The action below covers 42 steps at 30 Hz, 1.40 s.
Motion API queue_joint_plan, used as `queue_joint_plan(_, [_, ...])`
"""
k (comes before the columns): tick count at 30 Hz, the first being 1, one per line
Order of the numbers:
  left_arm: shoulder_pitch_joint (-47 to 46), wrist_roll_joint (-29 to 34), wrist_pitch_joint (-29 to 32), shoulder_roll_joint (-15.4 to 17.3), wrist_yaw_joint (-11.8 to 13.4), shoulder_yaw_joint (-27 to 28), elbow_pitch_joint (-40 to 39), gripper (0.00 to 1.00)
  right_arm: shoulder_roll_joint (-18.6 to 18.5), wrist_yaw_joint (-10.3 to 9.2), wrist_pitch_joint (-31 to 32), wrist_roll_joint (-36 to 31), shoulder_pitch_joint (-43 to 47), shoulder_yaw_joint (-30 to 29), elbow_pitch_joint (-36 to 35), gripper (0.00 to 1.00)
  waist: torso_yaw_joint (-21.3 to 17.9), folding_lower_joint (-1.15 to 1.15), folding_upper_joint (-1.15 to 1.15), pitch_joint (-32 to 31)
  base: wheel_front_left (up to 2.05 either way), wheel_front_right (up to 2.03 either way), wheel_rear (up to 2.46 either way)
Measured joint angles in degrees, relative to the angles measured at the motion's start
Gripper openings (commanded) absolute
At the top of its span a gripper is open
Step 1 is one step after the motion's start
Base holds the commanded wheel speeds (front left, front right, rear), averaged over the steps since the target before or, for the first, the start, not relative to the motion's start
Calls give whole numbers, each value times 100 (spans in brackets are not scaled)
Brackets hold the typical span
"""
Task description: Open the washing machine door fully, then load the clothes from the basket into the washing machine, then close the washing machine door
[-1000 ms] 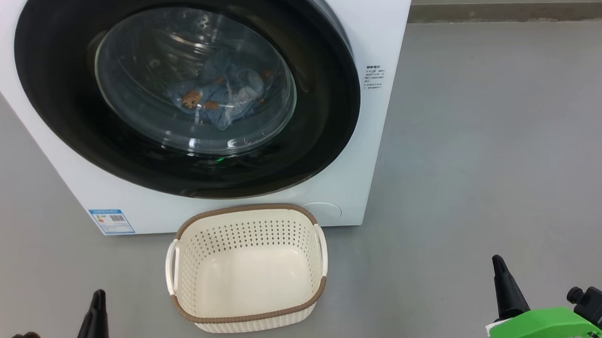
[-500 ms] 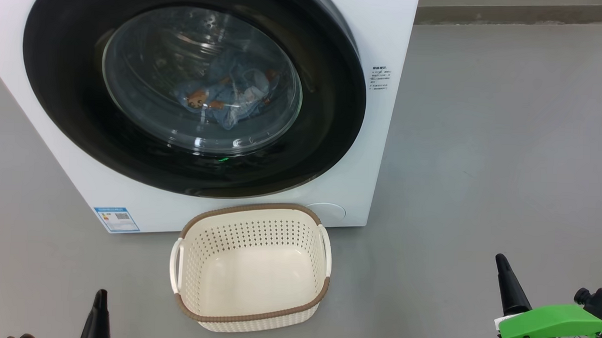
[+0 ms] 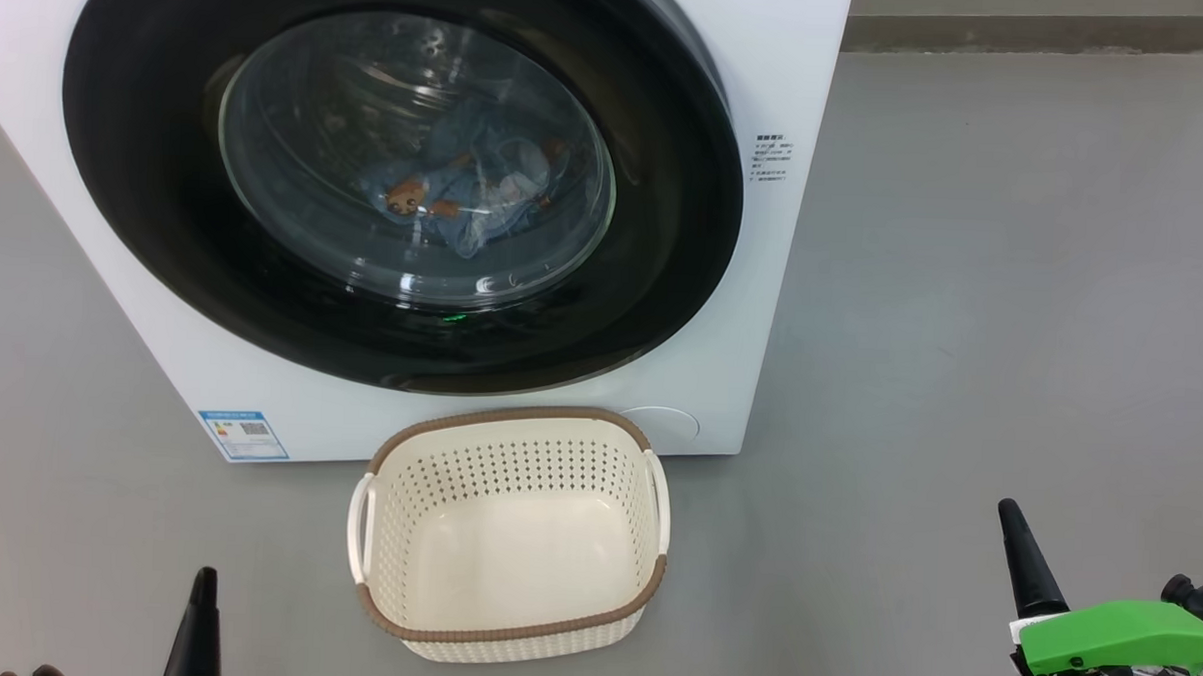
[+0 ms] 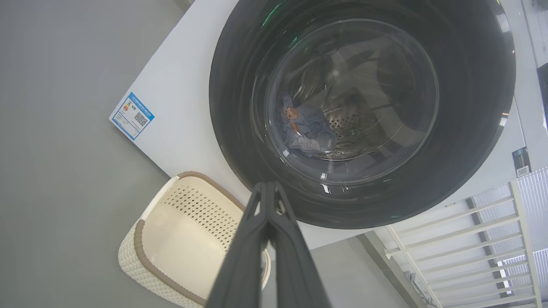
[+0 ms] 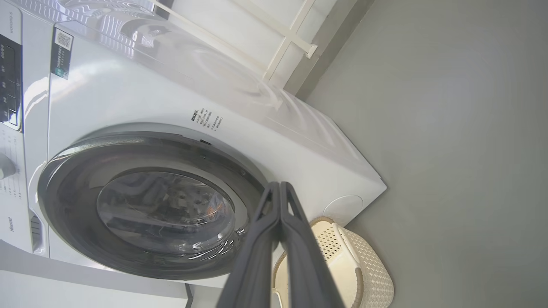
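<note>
a laundry corner in a plain room: a white washer (image 3: 786,74) stands on a bare grey floor (image 3: 1013,292), a basket (image 3: 517,465) before it at lower centre, a white frame (image 4: 519,224) at lower right in the left wrist view.

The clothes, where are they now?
In the head view, upper left of centre, the clothes lie in the drum behind the glass of the shut washing machine door, above the empty basket.

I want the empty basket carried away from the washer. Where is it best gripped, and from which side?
Probably the right side handle of the basket, approached from the robot's right and above by the right gripper, which is nearest. The handle is a thin white loop standing off the perforated wall, so a finger could slip behind it.
</note>
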Motion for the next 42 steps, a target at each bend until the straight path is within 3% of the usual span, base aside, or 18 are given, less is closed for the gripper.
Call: queue_joint_plan(42, [-234, -2681, 700, -194, 0, 122, -156, 0, 105, -1, 711, 2221, -18, -423, -205, 0, 228, -1, 0, -27, 0, 0, 0])
